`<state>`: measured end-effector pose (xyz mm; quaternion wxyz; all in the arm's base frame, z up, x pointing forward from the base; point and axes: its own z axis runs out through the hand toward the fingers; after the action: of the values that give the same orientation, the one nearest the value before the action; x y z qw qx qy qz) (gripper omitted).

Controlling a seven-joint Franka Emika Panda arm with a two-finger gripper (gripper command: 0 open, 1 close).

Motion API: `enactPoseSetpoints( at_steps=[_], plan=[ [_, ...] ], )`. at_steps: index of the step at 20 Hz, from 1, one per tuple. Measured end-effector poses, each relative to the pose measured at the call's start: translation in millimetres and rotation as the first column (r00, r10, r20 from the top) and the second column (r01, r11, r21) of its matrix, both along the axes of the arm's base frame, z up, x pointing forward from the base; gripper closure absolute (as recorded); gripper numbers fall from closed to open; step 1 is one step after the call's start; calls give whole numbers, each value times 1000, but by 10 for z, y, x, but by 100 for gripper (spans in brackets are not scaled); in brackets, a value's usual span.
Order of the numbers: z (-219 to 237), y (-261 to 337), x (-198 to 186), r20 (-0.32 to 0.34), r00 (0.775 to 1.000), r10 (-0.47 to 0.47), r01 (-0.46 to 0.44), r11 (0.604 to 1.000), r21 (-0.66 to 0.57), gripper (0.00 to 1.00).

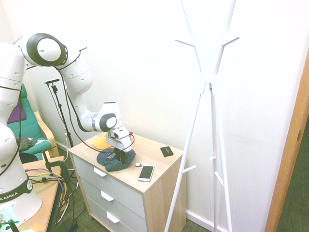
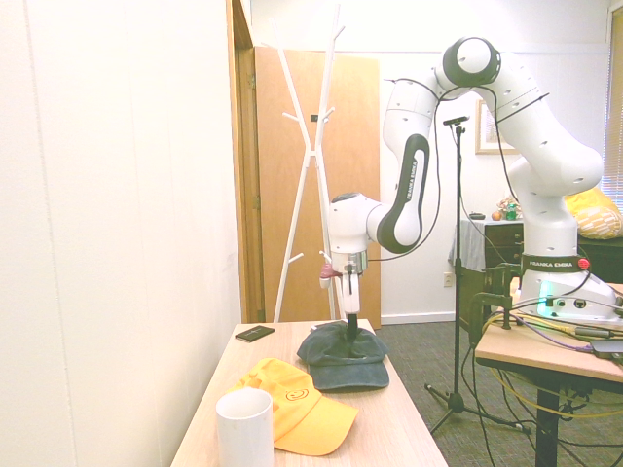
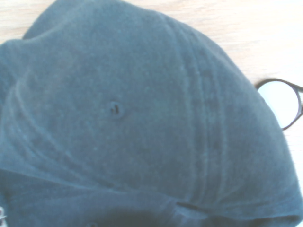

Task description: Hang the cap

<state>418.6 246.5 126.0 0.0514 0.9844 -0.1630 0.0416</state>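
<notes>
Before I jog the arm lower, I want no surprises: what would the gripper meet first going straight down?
The dark slate-blue fabric cap. The gripper points down at its crown on the wooden dresser top and already looks to be at the fabric, though contact is hard to confirm.

Cap (image 2: pixel 343 356): dark slate-blue, fabric with white lettering on the front. Second cap (image 2: pixel 297 409): orange-yellow with a small dark smiley mark on the front. Mug (image 2: pixel 244 428): plain white. Coat stand (image 1: pixel 208 116): white. Drawer chest (image 1: pixel 123 191): pale wood top (image 1: pixel 159 171), grey fronts. Phone (image 1: pixel 146 172): white. Arm (image 2: pixel 414 175): white with black joints.
</notes>
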Motion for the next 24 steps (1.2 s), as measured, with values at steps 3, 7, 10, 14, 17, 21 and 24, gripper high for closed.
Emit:
enactPoseSetpoints(
  at_steps=[3,7,10,14,17,21,24],
  plan=[
    [-7,-23,0,2,1000,-2,2,1000,-2,100],
    [-13,-17,-11,5,1000,1,-1,1000,-3,100],
    [-14,-28,-9,9,1000,0,0,1000,-2,100],
    [43,-35,52,26,1000,-17,16,1000,8,100],
    [456,15,261,69,997,-36,35,999,18,100],
    [1491,58,528,152,987,-45,43,999,14,100],
    [2185,21,580,185,981,-55,60,998,-21,100]
  ],
)
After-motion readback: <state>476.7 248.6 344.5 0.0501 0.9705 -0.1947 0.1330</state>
